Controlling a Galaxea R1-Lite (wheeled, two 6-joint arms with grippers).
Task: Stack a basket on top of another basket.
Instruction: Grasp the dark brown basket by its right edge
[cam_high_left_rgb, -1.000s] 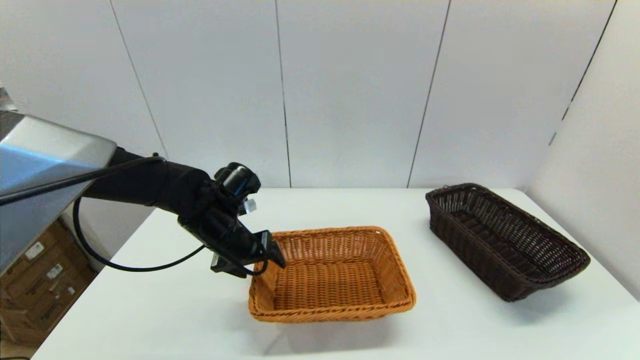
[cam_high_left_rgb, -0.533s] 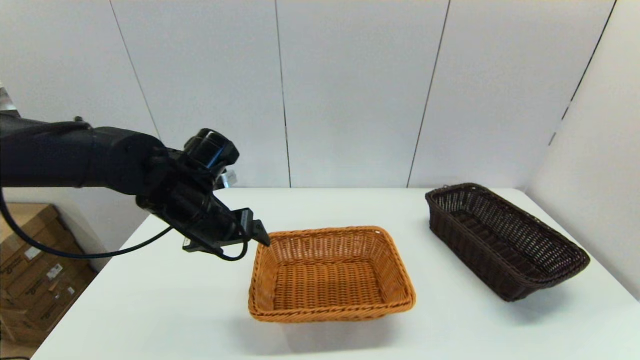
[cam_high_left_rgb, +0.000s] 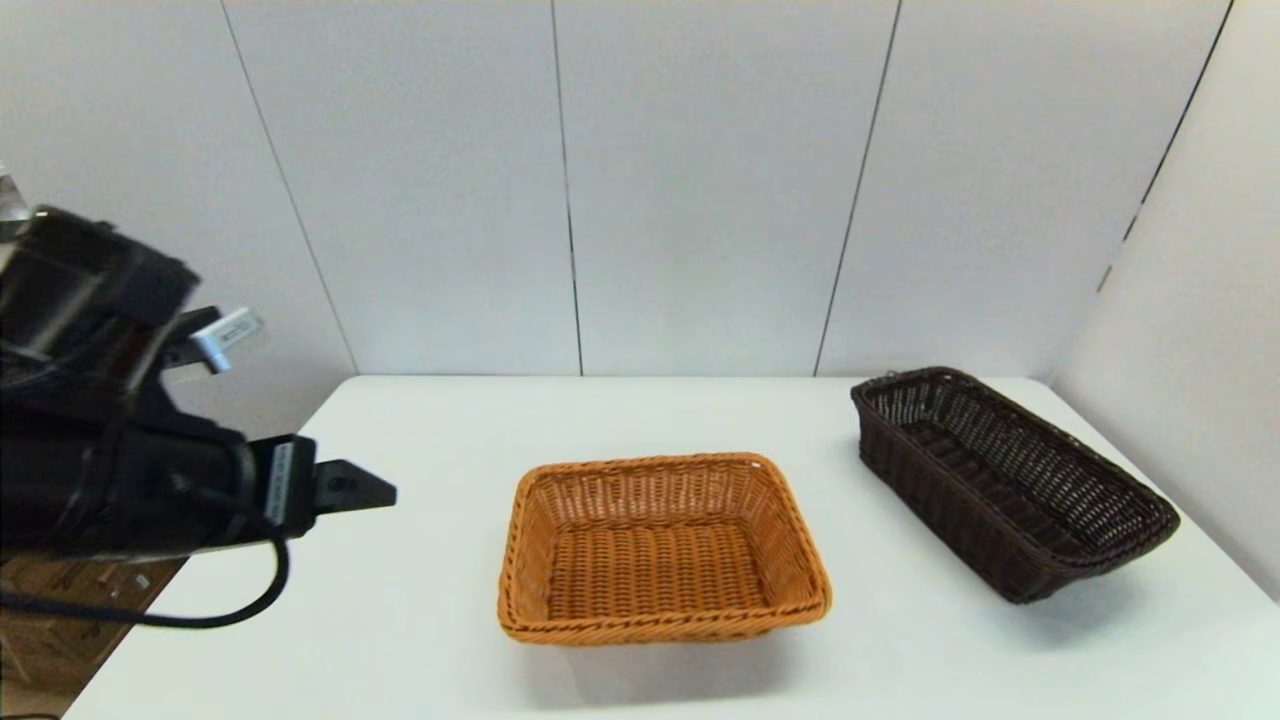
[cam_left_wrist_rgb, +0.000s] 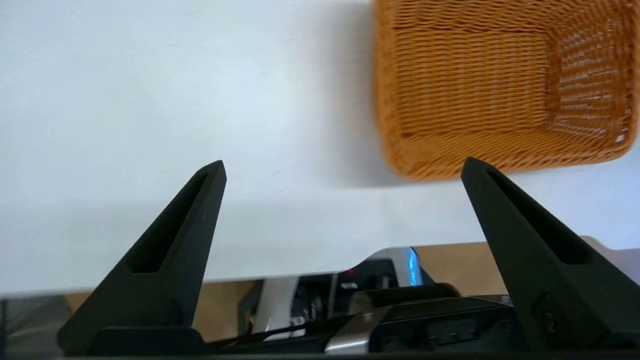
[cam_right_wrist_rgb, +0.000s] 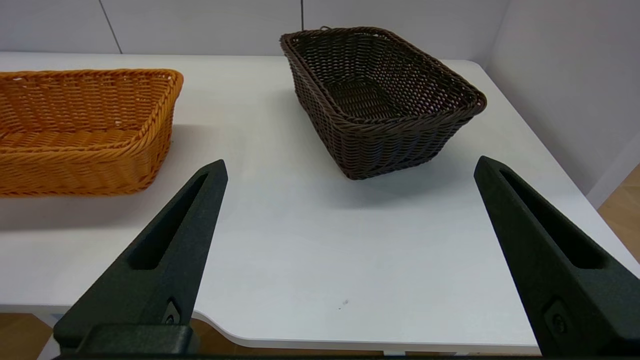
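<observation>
The orange basket (cam_high_left_rgb: 662, 547) is seen sitting flat near the middle of the white desk (cam_high_left_rgb: 420, 610). Nothing is seen inside it. The dark brown basket (cam_high_left_rgb: 1010, 478) is set well apart from it, over on the right side of the desk, close to the wall. It is turned at a slant to the orange one. Nothing is seen inside it either. The two baskets are not touching, and neither one is stacked on the other.

The left hand (cam_left_wrist_rgb: 342, 170) is held up in the air at the left edge of the desk, away from the orange basket. Its two black fingers (cam_left_wrist_rgb: 170, 240) are spread wide, and nothing is held between them.

The right hand (cam_right_wrist_rgb: 350, 167) is held up in the air at the near edge of the desk, pointed toward the dark brown basket. Its fingers are spread wide too, and nothing is held. Neither basket is touched by it.
</observation>
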